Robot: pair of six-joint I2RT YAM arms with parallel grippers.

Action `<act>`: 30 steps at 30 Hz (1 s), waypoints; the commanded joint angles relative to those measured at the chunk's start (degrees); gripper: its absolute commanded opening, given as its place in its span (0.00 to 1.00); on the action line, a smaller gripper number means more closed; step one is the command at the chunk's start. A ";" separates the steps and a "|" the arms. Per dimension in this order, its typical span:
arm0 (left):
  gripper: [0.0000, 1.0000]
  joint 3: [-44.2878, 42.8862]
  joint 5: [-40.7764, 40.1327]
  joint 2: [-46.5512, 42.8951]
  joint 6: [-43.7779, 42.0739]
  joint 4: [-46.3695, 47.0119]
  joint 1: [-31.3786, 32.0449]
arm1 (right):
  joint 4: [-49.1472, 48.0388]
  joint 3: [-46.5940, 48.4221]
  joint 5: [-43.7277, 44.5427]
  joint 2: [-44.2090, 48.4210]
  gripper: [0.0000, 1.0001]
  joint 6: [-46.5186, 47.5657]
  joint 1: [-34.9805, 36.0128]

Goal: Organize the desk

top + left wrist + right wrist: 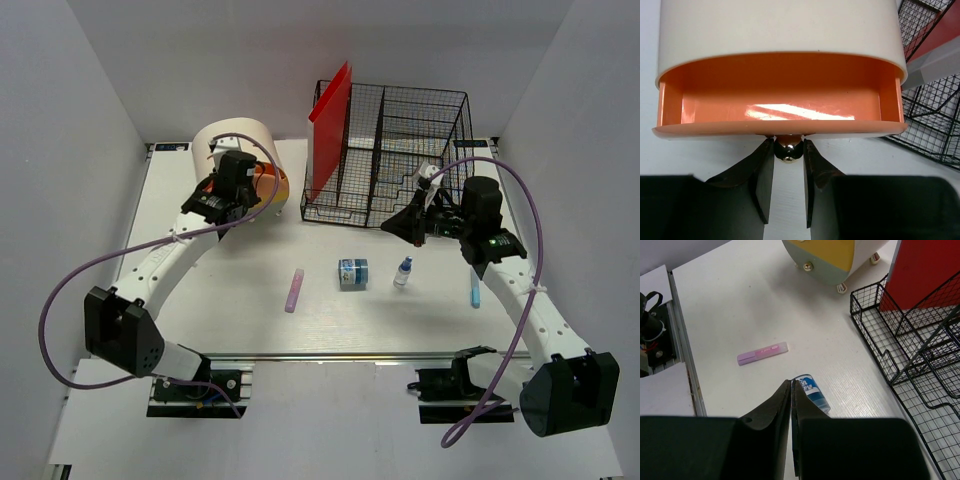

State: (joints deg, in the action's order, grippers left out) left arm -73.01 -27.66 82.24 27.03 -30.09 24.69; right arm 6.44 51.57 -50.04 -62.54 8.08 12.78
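Note:
The white desk (pixel 250 300) holds a cream-and-orange drawer box (pixel 238 140) at the back left. Its orange drawer (pixel 780 102) stands pulled open and looks empty. My left gripper (pixel 788 145) is shut on the drawer's shiny metal knob (pixel 788 150); it also shows in the top view (pixel 255 192). My right gripper (pixel 386 227) hovers in front of the black wire basket (pixel 400 150), shut and empty. In the right wrist view its fingertips (pixel 791 385) are above a small blue-labelled jar (pixel 812 392).
On the desk lie a pink highlighter (pixel 294 290), the blue-labelled jar (pixel 352 273), a small bottle with a blue cap (pixel 403 272) and a blue pen (pixel 475 291). A red board (pixel 330 130) leans in the basket's left section. The metal rail (pixel 330 356) runs along the front edge.

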 commanded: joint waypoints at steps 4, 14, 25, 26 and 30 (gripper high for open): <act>0.08 1.12 7.35 -4.80 0.66 0.38 0.54 | -1.25 1.08 -1.29 -0.38 0.09 0.18 -0.38; 0.39 2.00 7.88 -5.60 0.22 -0.67 1.06 | -1.34 0.99 -1.64 -0.65 0.09 0.19 -0.21; 0.74 2.44 8.32 -6.56 -0.39 -1.03 1.06 | -1.25 0.99 -1.73 -0.74 0.09 0.45 -0.21; 0.74 2.44 9.02 -6.82 -0.66 -1.11 1.06 | -1.25 0.99 -1.73 -0.74 0.09 0.45 -0.38; 0.72 2.61 12.18 -9.63 -1.62 -2.52 1.06 | -0.11 1.25 -2.95 -0.74 0.18 2.20 -0.38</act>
State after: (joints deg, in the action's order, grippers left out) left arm -70.63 -18.52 77.23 26.57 -31.70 25.63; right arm 6.55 51.57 -51.16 -63.16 8.45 12.73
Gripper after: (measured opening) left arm 0.727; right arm 0.166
